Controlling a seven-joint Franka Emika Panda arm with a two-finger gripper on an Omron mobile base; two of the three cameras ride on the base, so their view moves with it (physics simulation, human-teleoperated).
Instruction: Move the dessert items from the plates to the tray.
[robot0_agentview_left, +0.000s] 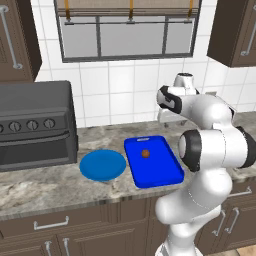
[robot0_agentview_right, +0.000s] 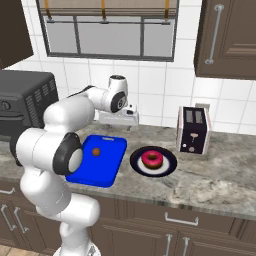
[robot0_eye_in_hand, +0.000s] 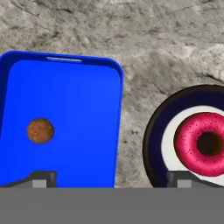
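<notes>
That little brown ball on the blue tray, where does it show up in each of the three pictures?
Left base view: the brown ball sits mid-picture, near the middle of the tray.
Right base view: the ball lies left of centre, on the tray's far half.
Hand view: the ball is at the left, on the tray.
Shared landmark: the tray's handle slot at its far end.

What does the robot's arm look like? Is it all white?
Mostly white. The arm is made of fat, rounded, shiny white tubes, with dark grey-black rings and caps at the joints. Its hand is a pale boxy block, and the gripper ends in two small dark grey finger tips. I see no cables or markings on it.
</notes>
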